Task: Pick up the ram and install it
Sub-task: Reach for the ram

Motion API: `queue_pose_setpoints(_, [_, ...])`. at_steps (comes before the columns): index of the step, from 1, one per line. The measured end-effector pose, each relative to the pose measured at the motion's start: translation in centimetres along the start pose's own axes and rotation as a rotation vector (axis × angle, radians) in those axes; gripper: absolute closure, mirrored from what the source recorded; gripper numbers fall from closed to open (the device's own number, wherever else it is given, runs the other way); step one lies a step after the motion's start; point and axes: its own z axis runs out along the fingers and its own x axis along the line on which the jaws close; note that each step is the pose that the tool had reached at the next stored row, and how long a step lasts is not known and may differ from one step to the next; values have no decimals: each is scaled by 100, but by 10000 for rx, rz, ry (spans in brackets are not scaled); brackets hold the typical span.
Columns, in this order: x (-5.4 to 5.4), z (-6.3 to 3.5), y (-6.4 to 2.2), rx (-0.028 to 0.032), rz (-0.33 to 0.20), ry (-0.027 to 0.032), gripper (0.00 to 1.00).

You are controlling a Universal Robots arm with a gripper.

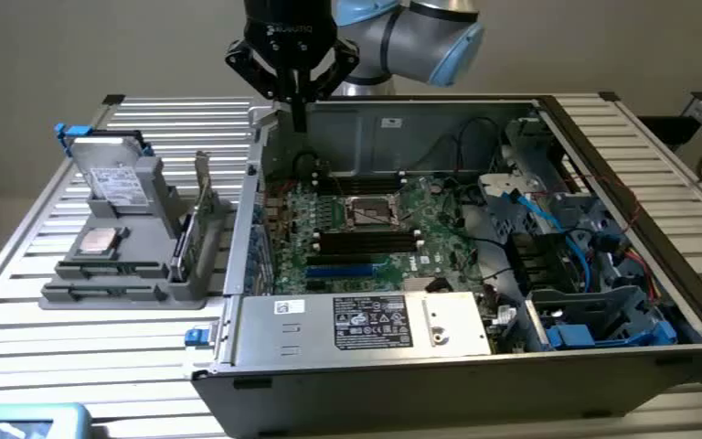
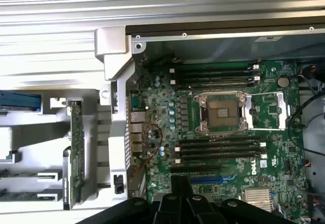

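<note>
We see the claw [image 1: 297, 123] with its fingers pressed together on nothing, hanging over the far left corner of the open computer case [image 1: 326, 361], top centre of the exterior view. As best we can judge, the ram [image 1: 110, 271] is the slim strip standing on edge in a front groove of the grey holder [image 1: 52, 297] at the exterior view's lower left, well apart from the claw. A similar strip lies just beside it, and we cannot tell which groove is truly filled.

We judge the ram light, stiff and thin, yet fragile, since its chips and contacts should not be squeezed. We would grip it across the flat faces near the middle of its upper edge.

Its sticker and chips are too sunk in the groove to make out. In the wrist view the grooves [image 2: 35, 173] run off the frame, and the claw's dark body hides part of the motherboard [image 2: 274, 153]. The black slots [image 2: 218, 150] look vacant, though we cannot be sure.
</note>
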Motion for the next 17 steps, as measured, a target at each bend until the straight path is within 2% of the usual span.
queue_pose_setpoints(14, [7,20,-10,3,38,-5,89])
queue_pose_setpoints(17, [59,40,-36,1,41,-8,89])
